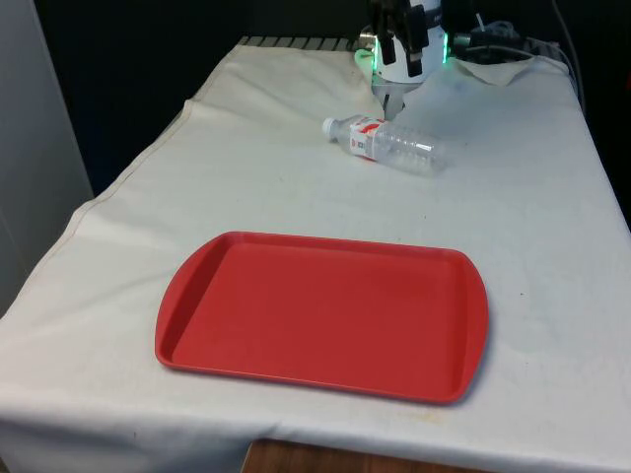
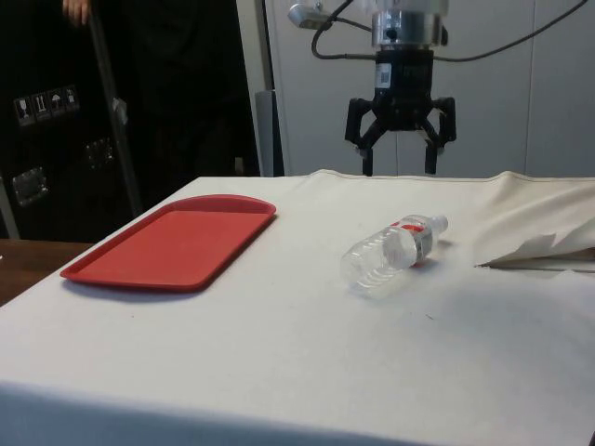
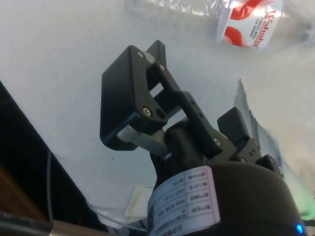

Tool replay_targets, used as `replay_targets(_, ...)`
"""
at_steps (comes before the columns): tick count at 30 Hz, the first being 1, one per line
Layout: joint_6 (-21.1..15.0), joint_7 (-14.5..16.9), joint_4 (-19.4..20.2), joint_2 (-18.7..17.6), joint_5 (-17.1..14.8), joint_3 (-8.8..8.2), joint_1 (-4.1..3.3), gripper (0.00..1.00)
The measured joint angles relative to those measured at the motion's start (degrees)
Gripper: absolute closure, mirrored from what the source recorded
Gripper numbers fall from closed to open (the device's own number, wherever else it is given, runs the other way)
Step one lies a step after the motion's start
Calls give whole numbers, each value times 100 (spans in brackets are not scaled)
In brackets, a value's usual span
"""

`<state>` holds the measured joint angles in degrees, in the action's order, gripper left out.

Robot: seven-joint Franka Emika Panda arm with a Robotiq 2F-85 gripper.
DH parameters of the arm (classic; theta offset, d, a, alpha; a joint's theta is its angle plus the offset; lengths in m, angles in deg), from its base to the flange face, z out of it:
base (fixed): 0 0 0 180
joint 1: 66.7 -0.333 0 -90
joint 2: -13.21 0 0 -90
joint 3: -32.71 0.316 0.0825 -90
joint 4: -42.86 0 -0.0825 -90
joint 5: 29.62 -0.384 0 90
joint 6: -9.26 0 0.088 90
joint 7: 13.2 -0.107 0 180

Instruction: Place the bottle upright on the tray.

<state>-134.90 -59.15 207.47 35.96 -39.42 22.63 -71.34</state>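
Pincer [image 2: 400, 153] spread wide, empty, above fallen bottle [image 2: 394, 253]; side view shows gap

White cloth [image 1: 296, 187] covers a table before dark cabinets [image 2: 56, 121]

The cloth lies mostly smooth, creased and folded up into a loose flap [image 2: 539, 251] at the side view's right; a bare wooden edge [image 1: 325, 458] shows below its near hem in the front view. A person's hand [image 2: 76, 9] rests at the top of a dark slanting bar [image 2: 112, 102] beside the cabinets.
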Motion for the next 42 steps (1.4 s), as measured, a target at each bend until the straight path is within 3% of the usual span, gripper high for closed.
replay_targets(42,-223,34,109,-126,-1369,-6,-6,0)
